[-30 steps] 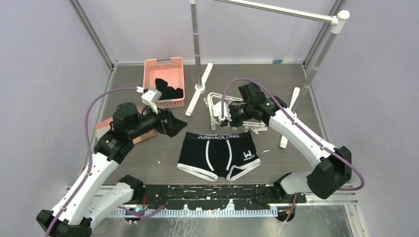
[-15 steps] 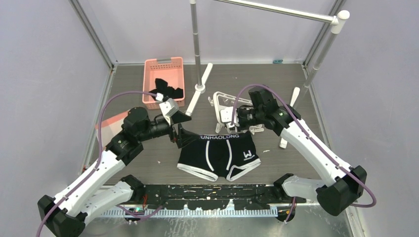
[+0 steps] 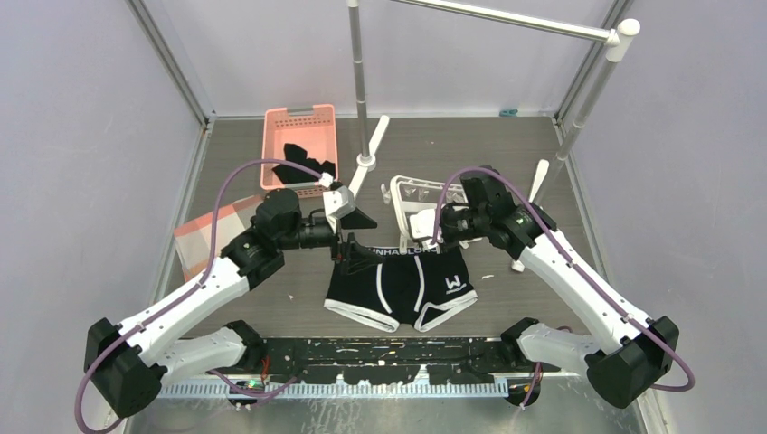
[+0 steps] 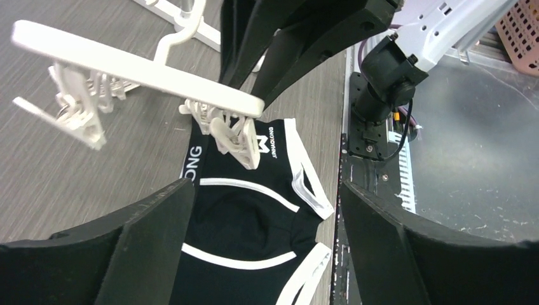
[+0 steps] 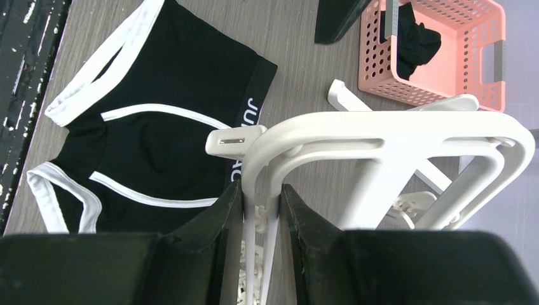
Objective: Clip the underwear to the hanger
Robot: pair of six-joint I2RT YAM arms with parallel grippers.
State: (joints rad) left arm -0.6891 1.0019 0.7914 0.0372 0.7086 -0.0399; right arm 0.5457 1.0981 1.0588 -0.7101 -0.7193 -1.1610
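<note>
The right gripper (image 5: 262, 197) is pinching a white bar of the hanger (image 5: 394, 136) between nearly closed fingers, and the bar's lower end is running out of view. The left gripper (image 4: 265, 190) is hanging spread wide, gripping nothing. The underwear (image 4: 245, 219) is lying flat beneath and between its fingers, a dangling clip (image 4: 236, 141) covering part of the waistband lettering.

The top camera is looking down from high behind the near edge, taking in the whole table (image 3: 506, 154). The left wrist camera is facing right, close above the underwear (image 4: 241, 216); the right wrist camera is facing left, seemingly closer, past the hanger (image 5: 381, 136). All three are sharing both.
</note>
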